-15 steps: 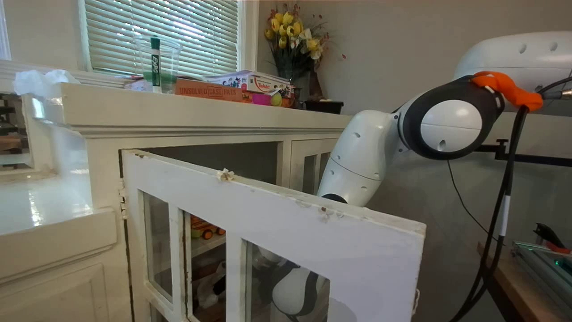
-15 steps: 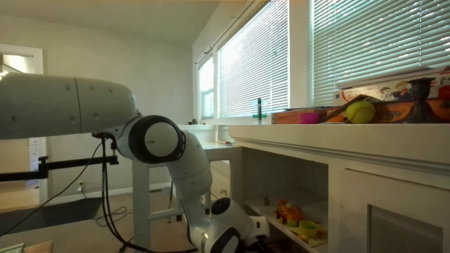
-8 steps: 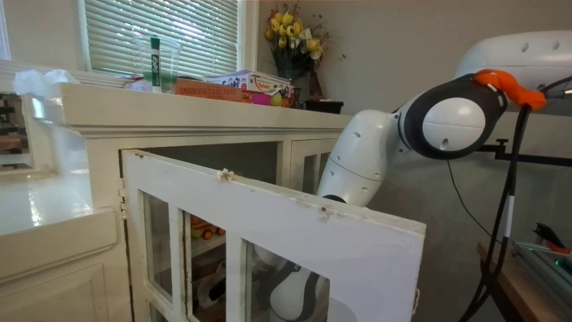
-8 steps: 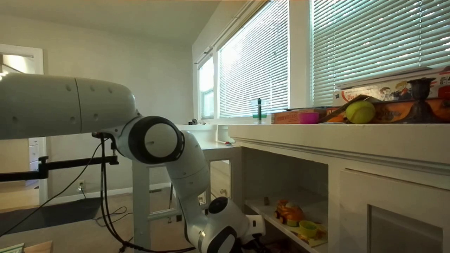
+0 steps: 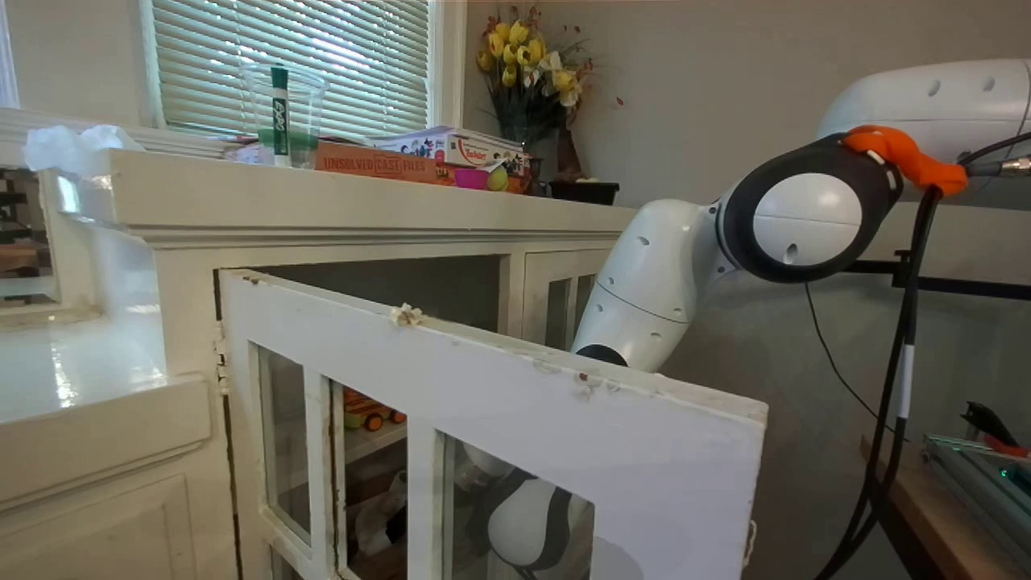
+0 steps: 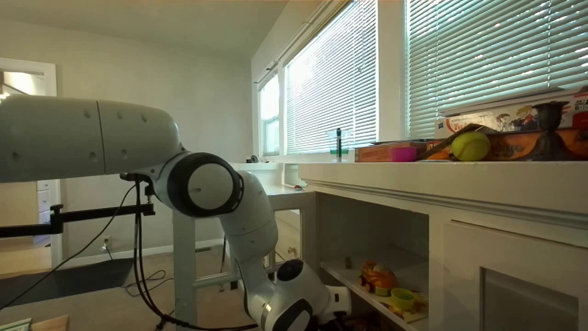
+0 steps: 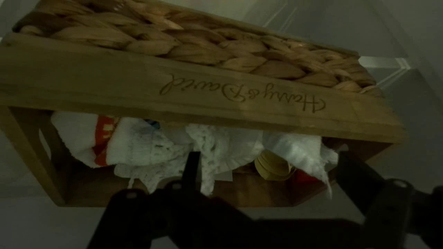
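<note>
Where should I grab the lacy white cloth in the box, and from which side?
Probably pinch the lacy white cloth by its narrow tail, entering through the open side of the wooden box: that side faces the jaws, and the tail juts past the folds.

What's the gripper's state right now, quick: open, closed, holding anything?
Gripper: open, holding nothing, facing a wooden box with white cloths in it.
</note>
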Controlling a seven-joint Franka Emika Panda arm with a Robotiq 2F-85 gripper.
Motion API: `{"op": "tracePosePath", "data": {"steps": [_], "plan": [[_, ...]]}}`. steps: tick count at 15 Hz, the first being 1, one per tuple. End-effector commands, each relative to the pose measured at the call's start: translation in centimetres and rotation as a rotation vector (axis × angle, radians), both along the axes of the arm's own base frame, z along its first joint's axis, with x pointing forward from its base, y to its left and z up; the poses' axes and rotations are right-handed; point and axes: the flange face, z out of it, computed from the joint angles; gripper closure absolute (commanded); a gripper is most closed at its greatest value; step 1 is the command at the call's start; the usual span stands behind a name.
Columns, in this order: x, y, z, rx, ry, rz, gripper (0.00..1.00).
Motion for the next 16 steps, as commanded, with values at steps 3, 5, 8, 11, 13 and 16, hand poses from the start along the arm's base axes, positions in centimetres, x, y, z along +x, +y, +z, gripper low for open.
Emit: {"op": "tracePosePath", "data": {"steps": [3,5,8,11,13,16], "plan": [[0.9,-2.0,0.4,0.011,0.022,0.003,0.0],[1.1,-2.3,0.4,0.018,0.034,0.001,0.0],[1.3,-2.1,-0.1,0.026,0.054,0.007,0.0],[1.4,-1.5,-0.1,0.035,0.077,0.02,0.0],[1.5,-0.9,-0.2,0.038,0.089,0.034,0.0],[1.6,-0.6,-0.3,0.045,0.108,0.047,0.0]]}}
